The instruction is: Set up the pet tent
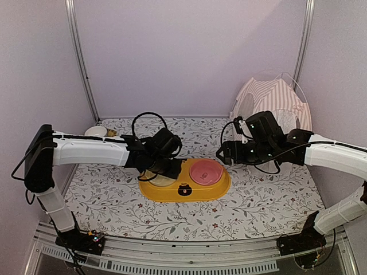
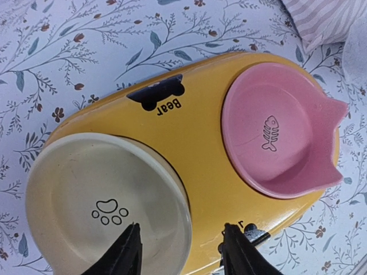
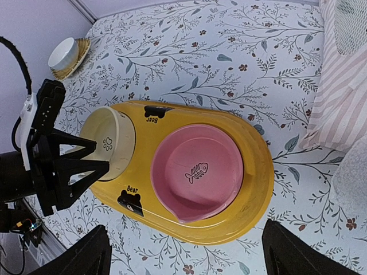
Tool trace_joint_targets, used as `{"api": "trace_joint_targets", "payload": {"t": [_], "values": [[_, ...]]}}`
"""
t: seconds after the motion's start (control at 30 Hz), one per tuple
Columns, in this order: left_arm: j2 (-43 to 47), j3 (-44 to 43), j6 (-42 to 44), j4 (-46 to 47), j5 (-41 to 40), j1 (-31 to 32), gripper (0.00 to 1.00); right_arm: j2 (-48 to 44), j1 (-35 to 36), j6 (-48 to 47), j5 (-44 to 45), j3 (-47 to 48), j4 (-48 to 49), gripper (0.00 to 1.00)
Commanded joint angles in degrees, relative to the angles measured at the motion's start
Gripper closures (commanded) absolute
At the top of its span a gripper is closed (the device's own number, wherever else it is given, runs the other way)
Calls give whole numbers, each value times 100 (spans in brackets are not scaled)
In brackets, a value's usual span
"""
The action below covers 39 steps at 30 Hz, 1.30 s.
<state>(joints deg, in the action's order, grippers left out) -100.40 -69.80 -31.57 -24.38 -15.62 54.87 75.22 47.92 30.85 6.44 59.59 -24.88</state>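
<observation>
The pet tent (image 1: 274, 98), pink-and-white striped with thin white poles, stands at the back right corner; a strip of it shows in the left wrist view (image 2: 328, 20) and along the right edge of the right wrist view (image 3: 344, 97). Neither gripper touches it. My left gripper (image 1: 163, 172) (image 2: 182, 229) (image 3: 101, 157) is open, one finger over the cream paw-print bowl (image 2: 86, 200) and the other over the yellow feeder tray (image 2: 195, 143). My right gripper (image 1: 225, 153) (image 3: 184, 229) hangs wide open just right of the pink fish bowl (image 3: 198, 172), holding nothing.
The yellow tray (image 1: 184, 192) with cream bowl (image 1: 162, 181) and pink bowl (image 1: 206, 172) lies mid-table on the floral cloth (image 1: 109, 195). A small white bowl on a woven coaster (image 1: 96, 131) (image 3: 64, 52) sits back left. Walls enclose the back and sides.
</observation>
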Motion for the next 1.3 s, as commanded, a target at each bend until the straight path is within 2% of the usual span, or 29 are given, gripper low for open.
{"api": "trace_joint_targets", "payload": {"t": [0.0,0.3,0.53,0.9,1.27], "values": [[-166,97,47,406,522,-298,52,16,-37,68,-73,-31,-67,7],[-698,81,5,883,1317,-736,49,-31,-37,105,-101,-25,-161,7],[-630,141,112,1004,1346,-772,36,-85,-35,118,-33,-37,-219,7],[-767,378,83,1237,1589,-909,25,-41,-35,123,-59,-9,-227,7],[-922,490,-20,1355,1879,-869,20,-68,-29,154,-55,-98,-232,7]]}}
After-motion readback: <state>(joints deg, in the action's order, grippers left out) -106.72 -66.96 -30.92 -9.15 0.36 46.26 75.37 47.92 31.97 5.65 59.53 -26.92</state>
